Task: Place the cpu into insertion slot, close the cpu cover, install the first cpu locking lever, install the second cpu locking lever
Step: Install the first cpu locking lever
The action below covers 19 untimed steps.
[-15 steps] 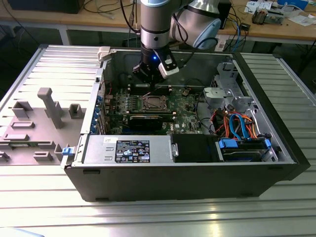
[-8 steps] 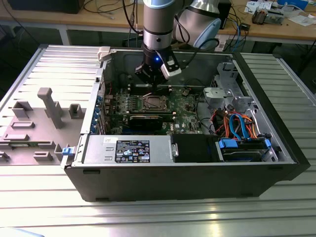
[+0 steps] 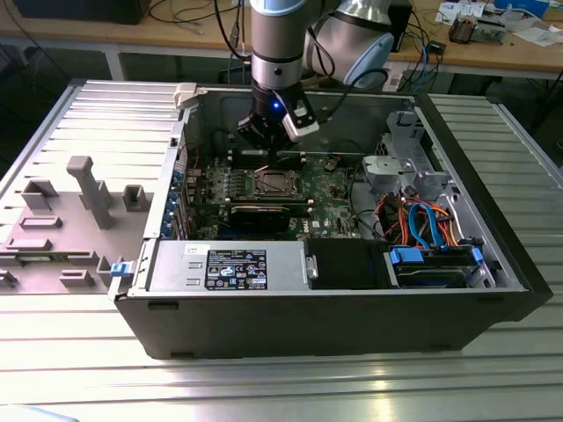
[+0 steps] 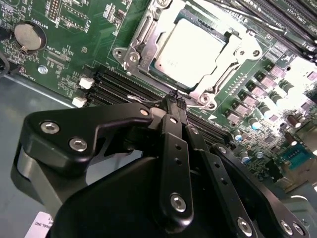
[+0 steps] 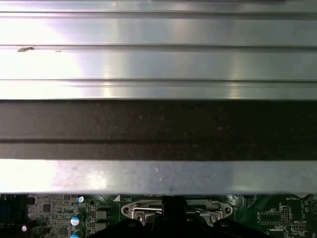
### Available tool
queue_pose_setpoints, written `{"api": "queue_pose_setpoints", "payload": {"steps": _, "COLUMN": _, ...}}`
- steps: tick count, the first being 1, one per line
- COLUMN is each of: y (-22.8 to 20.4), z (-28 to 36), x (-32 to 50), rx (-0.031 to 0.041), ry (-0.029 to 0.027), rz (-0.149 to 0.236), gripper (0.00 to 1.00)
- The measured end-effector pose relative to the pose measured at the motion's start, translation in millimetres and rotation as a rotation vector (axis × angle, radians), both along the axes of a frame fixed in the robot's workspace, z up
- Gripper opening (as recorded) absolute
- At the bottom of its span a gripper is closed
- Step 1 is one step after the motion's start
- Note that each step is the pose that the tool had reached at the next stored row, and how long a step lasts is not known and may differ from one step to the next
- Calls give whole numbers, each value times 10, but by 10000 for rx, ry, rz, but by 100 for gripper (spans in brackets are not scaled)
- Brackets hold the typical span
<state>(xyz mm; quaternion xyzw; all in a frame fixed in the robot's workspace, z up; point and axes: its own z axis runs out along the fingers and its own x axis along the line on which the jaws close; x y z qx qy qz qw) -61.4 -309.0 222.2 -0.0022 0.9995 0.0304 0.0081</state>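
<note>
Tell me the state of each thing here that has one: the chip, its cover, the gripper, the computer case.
cpu: seated in the insertion slot, metal top facing up.
cpu cover: down over the cpu, framing it.
gripper: shut, fingertips together, holding nothing, beside the socket's edge.
computer case: lying on its side, open, green circuit board exposed.

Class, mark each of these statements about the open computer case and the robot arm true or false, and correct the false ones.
1. The cpu sits in the insertion slot. True.
2. The cpu cover is closed over the chip. True.
3. The gripper is wide open. False: its fingers are shut together, holding nothing.
4. The gripper hangs outside the computer case. False: it is inside, close to the socket's edge.
5. A round coin battery sits on the green board. True.
</note>
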Motion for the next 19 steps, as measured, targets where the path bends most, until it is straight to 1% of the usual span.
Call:
{"api": "queue_pose_setpoints", "payload": {"steps": 3, "y": 13, "z": 0, "x": 0, "rx": 1, "ry": -25, "rz": 0, "gripper": 11}}
{"api": "queue_pose_setpoints", "payload": {"steps": 6, "y": 19, "z": 0, "x": 5, "rx": 1, "ry": -25, "rz": 3, "gripper": 11}}
{"api": "queue_pose_setpoints", "payload": {"steps": 9, "y": 25, "z": -2, "x": 32, "rx": 1, "ry": -26, "rz": 1, "gripper": 11}}
{"api": "queue_pose_setpoints", "payload": {"steps": 11, "y": 36, "z": -5, "x": 59, "rx": 2, "ry": -26, "rz": 1, "gripper": 11}}
{"api": "queue_pose_setpoints", "payload": {"steps": 14, "y": 39, "z": -17, "x": 100, "rx": 1, "ry": -26, "rz": 0, "gripper": 11}}
{"api": "queue_pose_setpoints", "payload": {"steps": 15, "y": 52, "z": -87, "x": 183, "rx": 0, "ry": -25, "rz": 1, "gripper": 11}}
{"api": "queue_pose_setpoints", "payload": {"steps": 16, "y": 57, "z": -167, "x": 228, "rx": 0, "ry": -25, "rz": -2, "gripper": 11}}
{"api": "queue_pose_setpoints", "payload": {"steps": 17, "y": 57, "z": -147, "x": 231, "rx": 0, "ry": -34, "rz": -18, "gripper": 11}}
{"api": "queue_pose_setpoints", "payload": {"steps": 19, "y": 57, "z": -150, "x": 237, "rx": -6, "ry": -32, "rz": -15, "gripper": 11}}
